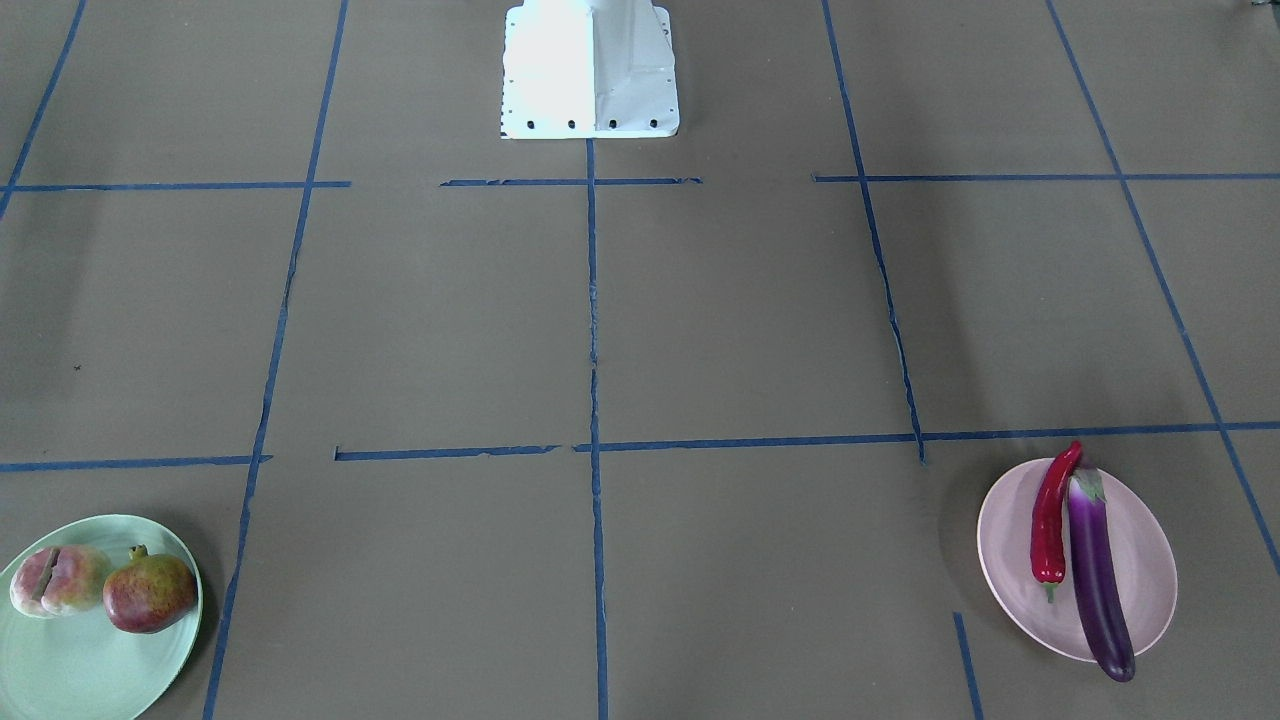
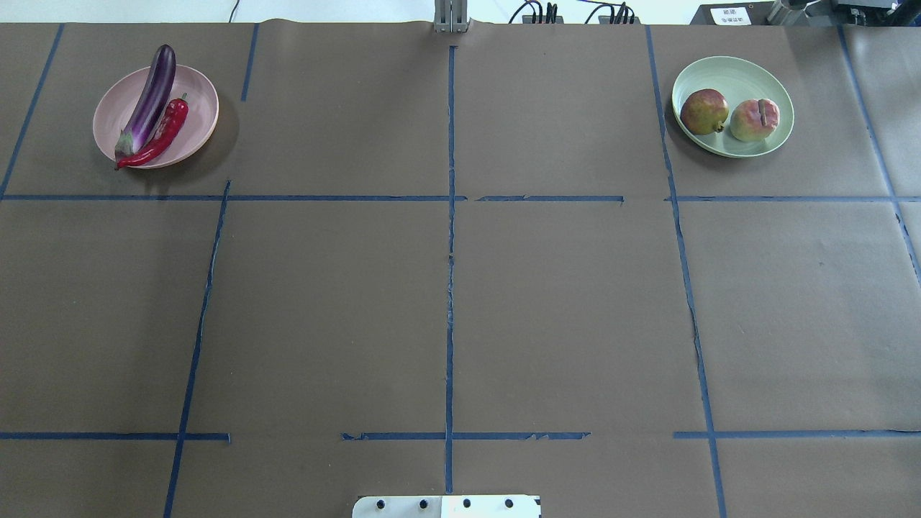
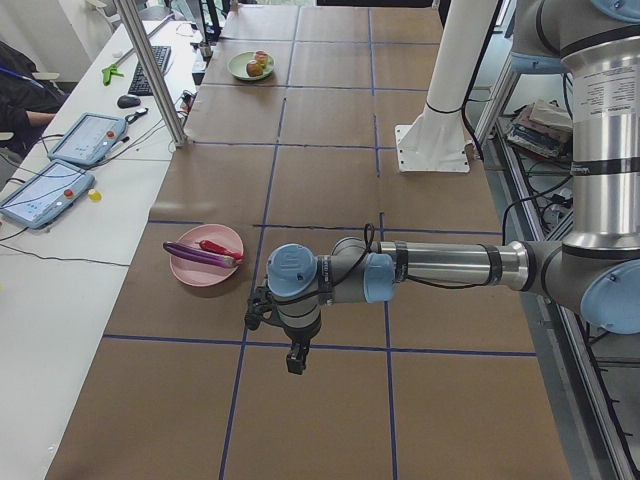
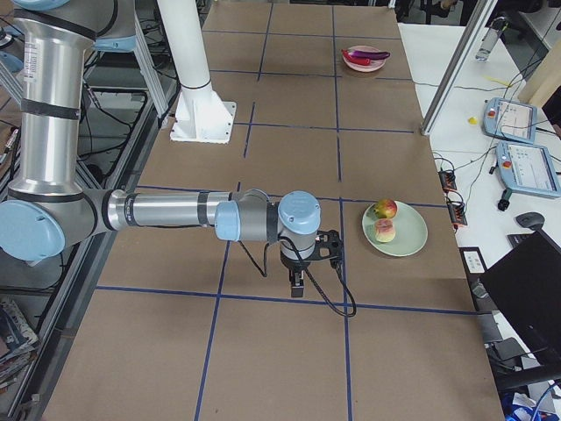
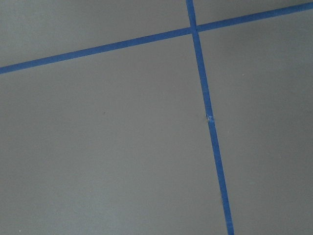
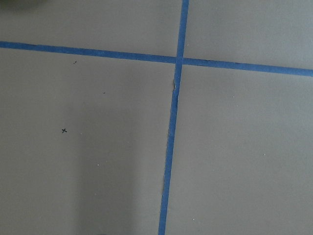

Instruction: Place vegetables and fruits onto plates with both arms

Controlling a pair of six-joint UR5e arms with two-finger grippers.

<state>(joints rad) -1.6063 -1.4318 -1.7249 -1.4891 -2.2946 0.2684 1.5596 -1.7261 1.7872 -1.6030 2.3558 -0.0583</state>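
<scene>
The purple eggplant [image 1: 1097, 575] and the red chili [image 1: 1050, 520] lie side by side on the pink plate [image 1: 1150, 560], which is at the far left in the overhead view [image 2: 198, 93]. The peach [image 1: 55, 580] and the pomegranate [image 1: 150, 592] sit on the mint green plate [image 1: 80, 660], at the far right in the overhead view [image 2: 734, 72]. My left gripper [image 3: 295, 358] hangs over bare table near the pink plate [image 3: 195, 270]. My right gripper [image 4: 298, 285] hangs near the green plate [image 4: 408, 237]. Both show only in side views, so I cannot tell whether they are open or shut.
The white base block [image 1: 590, 70] stands at the table's robot side. Blue tape lines [image 2: 450, 252] grid the brown table cover. A side bench with tablets [image 3: 60, 165] and a metal post [image 3: 155, 70] runs along the far edge. Both wrist views show only table and tape.
</scene>
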